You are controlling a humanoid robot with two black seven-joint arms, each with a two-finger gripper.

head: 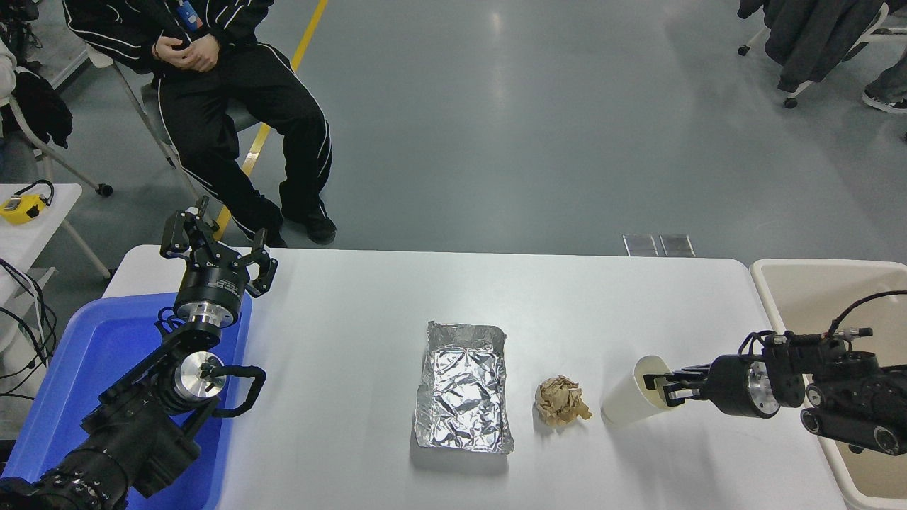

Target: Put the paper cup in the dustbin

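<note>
The white paper cup (627, 402) is at the table's right. It is tipped, with its mouth leaning right towards my right gripper (665, 387) and its base on the table. The gripper comes in low from the right and its fingers are closed on the cup's rim, one of them inside the mouth. The beige dustbin (815, 272) stands off the table's right end, behind and under my right arm. My left gripper (216, 244) is parked at the far left with its fingers spread and nothing in it.
A crumpled brown paper ball (562, 401) lies just left of the cup. A foil tray (464, 386) sits mid-table. A blue tub (57, 368) is at the left edge under my left arm. A person (212, 92) sits beyond the far left corner.
</note>
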